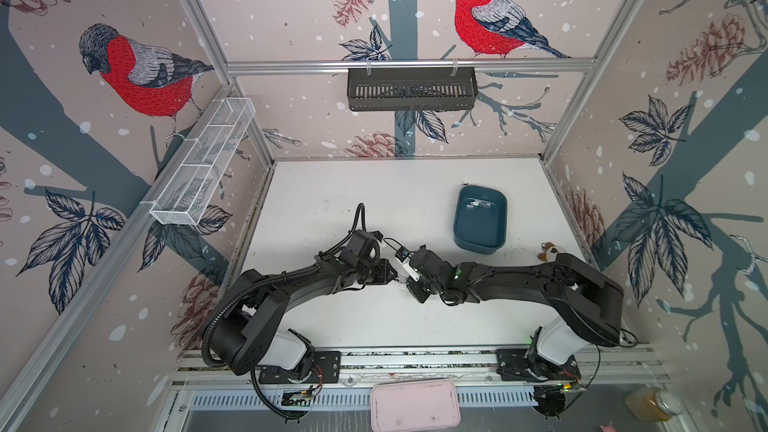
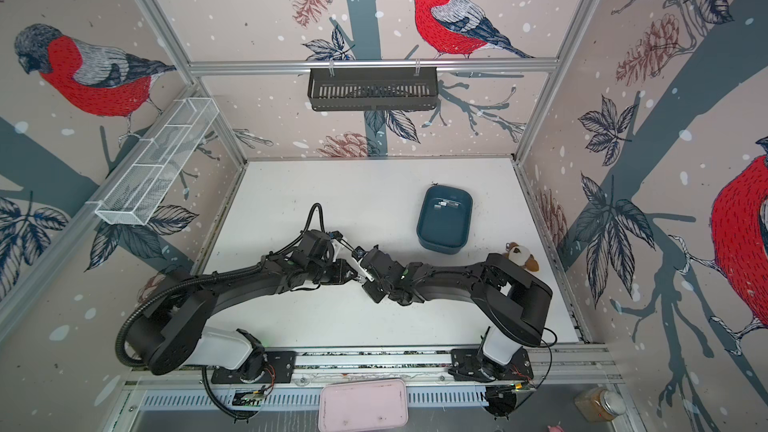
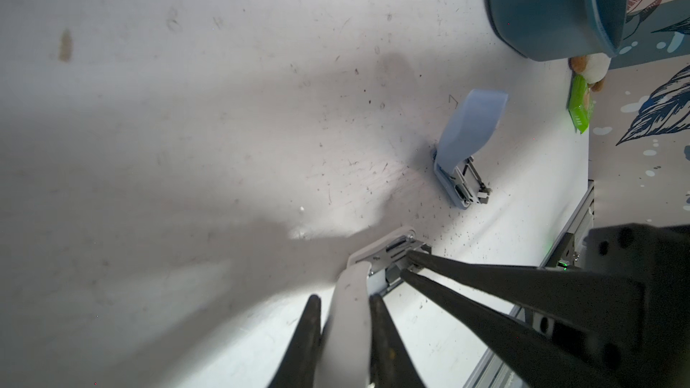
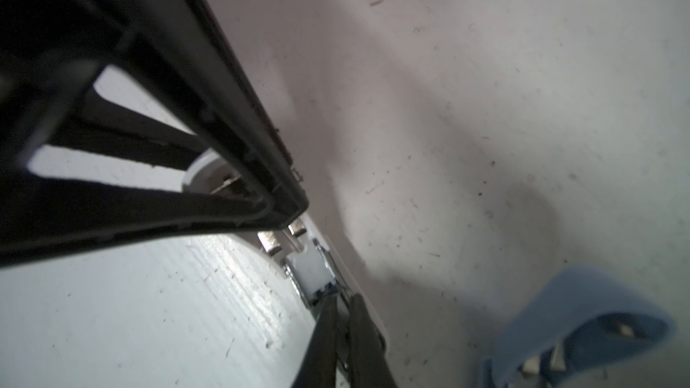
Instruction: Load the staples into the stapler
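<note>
Two open staplers: white stapler (image 3: 388,251) in left end effector (image 3: 344,298), blue stapler (image 3: 463,143) apart.

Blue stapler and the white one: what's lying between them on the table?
Only bare, speckled table separates the blue stapler from the white stapler, as the left wrist view shows.

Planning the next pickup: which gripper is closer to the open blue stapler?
Right. The right gripper, shut at the white stapler, sits on the side facing the blue stapler; the left gripper holds the white stapler farther away.
</note>
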Controlling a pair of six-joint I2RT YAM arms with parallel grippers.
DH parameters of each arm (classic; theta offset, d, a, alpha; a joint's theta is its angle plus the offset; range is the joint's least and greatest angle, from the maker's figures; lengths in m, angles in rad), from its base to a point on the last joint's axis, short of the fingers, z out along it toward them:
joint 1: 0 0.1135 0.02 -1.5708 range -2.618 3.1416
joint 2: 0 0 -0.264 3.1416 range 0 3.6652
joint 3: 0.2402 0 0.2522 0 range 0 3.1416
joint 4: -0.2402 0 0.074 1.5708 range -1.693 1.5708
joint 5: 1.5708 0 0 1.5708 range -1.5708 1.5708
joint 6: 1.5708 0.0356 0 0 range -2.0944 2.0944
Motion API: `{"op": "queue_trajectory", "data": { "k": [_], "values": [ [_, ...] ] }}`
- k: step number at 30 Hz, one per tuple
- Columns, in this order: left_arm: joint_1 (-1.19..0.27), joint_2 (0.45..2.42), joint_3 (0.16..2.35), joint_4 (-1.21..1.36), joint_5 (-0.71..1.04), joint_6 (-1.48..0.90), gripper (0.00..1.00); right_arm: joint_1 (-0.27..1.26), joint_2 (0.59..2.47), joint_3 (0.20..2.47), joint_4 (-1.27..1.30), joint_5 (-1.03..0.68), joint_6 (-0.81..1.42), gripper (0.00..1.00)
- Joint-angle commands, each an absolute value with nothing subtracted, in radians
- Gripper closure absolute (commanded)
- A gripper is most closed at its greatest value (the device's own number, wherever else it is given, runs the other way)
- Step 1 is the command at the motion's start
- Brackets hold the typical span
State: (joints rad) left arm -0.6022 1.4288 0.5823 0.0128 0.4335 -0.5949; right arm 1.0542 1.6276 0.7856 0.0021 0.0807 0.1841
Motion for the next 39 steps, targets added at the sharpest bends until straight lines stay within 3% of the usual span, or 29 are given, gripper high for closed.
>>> {"op": "queue_trajectory", "data": {
  "k": [1, 11, 23, 25, 32, 34, 39],
  "values": [
    [-0.603, 1.430, 0.586, 0.015, 0.446, -0.580, 0.89, 1.057, 1.616, 0.782, 0.009, 0.148, 0.177, 0.91],
    [-0.602, 1.431, 0.586, 0.015, 0.449, -0.580, 0.89, 1.095, 1.589, 0.766, 0.076, 0.300, 0.158, 0.94],
    [-0.597, 1.436, 0.598, -0.021, 0.430, -0.563, 0.88, 1.060, 1.559, 0.754, 0.066, 0.220, 0.219, 0.94],
    [-0.590, 1.436, 0.614, -0.057, 0.422, -0.537, 0.79, 1.044, 1.539, 0.747, 0.061, 0.208, 0.249, 0.94],
    [-0.545, 1.466, 0.658, -0.138, 0.404, -0.500, 0.69, 1.012, 1.468, 0.708, 0.058, 0.173, 0.316, 0.91],
    [-0.540, 1.464, 0.665, -0.149, 0.388, -0.502, 0.58, 1.008, 1.444, 0.688, 0.060, 0.171, 0.331, 0.91],
    [-0.528, 1.446, 0.703, -0.209, 0.334, -0.505, 0.48, 0.997, 1.401, 0.647, 0.067, 0.135, 0.354, 0.91]
  ]
}}
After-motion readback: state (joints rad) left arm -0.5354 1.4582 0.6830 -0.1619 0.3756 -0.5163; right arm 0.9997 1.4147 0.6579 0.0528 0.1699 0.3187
